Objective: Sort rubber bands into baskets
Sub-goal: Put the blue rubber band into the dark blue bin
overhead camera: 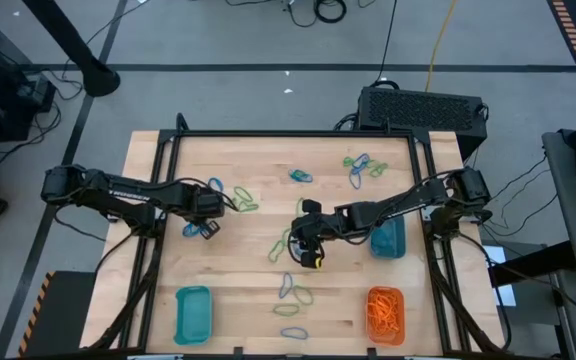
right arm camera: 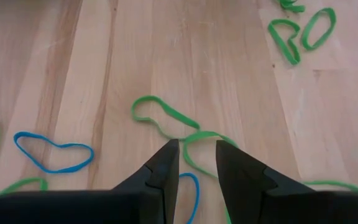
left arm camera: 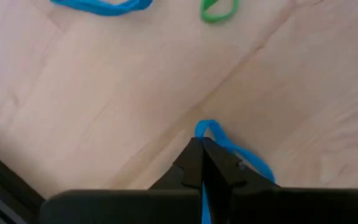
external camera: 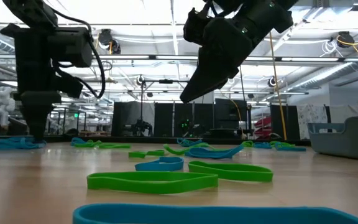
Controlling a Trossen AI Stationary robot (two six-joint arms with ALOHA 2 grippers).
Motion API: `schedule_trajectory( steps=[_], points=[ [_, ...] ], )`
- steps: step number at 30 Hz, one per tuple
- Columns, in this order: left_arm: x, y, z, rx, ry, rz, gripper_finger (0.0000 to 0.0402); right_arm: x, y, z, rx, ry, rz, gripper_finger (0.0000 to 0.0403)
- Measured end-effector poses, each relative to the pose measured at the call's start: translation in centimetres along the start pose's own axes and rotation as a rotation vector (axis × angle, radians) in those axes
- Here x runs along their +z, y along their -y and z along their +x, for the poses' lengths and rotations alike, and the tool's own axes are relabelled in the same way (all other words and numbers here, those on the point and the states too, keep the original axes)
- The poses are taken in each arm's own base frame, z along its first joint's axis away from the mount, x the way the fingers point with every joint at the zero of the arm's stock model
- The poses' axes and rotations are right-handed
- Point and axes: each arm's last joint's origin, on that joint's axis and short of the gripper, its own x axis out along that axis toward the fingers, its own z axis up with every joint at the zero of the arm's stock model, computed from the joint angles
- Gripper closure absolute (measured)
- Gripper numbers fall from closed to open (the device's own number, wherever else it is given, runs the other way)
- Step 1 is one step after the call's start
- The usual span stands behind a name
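- bench: light wood, black frame round it, both arms reaching in from the sides.
- left gripper: low on the left half of the bench, fingers pinched shut on a blue band lying on the wood.
- right gripper: mid bench, hanging above the wood, fingers narrowly apart, nothing between them; green band on the wood just beyond the tips.
- baskets: teal basket near left; orange basket near right, holding orange bands; second teal basket right side, partly under the right arm.
- rubber bands: green and blue loops scattered loose, a far cluster, a mid-left group, a near-centre group.
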Motion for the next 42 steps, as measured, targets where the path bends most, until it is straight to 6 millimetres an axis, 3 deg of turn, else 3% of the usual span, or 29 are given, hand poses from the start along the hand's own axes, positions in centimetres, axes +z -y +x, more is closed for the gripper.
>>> schedule_trajectory(
  steps=[6, 13, 20, 29, 42],
  points=[
    [0.3, 0.8, -2.1, -0.069, 0.099, 0.078, 0.0398, 0.0, 0.0, 0.0, 0.0, 0.0, 0.026, 0.0305],
    [-0.5, 1.3, -5.4, -0.288, 0.272, 0.167, 0.0399, 0.6, -0.1, 0.0, 0.011, 0.062, 0.06, 0.0305],
    [-1.0, 0.7, -7.1, -0.346, 0.405, 0.152, 0.04, 2.6, -0.4, -0.1, 0.048, 0.28, 0.084, 0.0305],
    [0.7, 3.4, -9.5, -0.539, 0.747, 0.298, 0.04, 4.0, -0.5, 2.2, 0.065, 0.57, 0.065, 0.0305],
    [1.7, 5.8, -8.5, -0.534, 0.784, 0.399, 0.04, 3.8, 1.1, 3.2, -0.042, 0.57, 0.17, 0.0305]
  ],
)
